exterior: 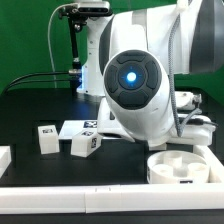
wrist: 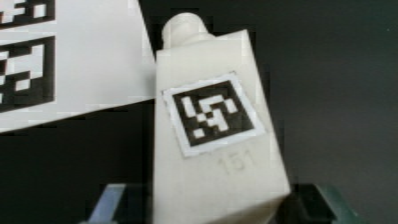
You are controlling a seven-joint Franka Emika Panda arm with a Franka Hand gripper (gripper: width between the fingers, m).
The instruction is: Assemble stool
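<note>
The end effector (wrist: 215,205) pinches one leg (wrist: 214,120) beside the marker board (wrist: 63,60). The arm (exterior: 140,85) blocks the view past two loose legs (exterior: 47,138) (exterior: 85,144) and one seat disc (exterior: 180,166).

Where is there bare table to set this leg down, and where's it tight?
Bare table lies between the loose legs and the seat disc, along the front rail. More lies behind those legs, toward the exterior view's left. Crowded: around the marker board, beside the held leg.
</note>
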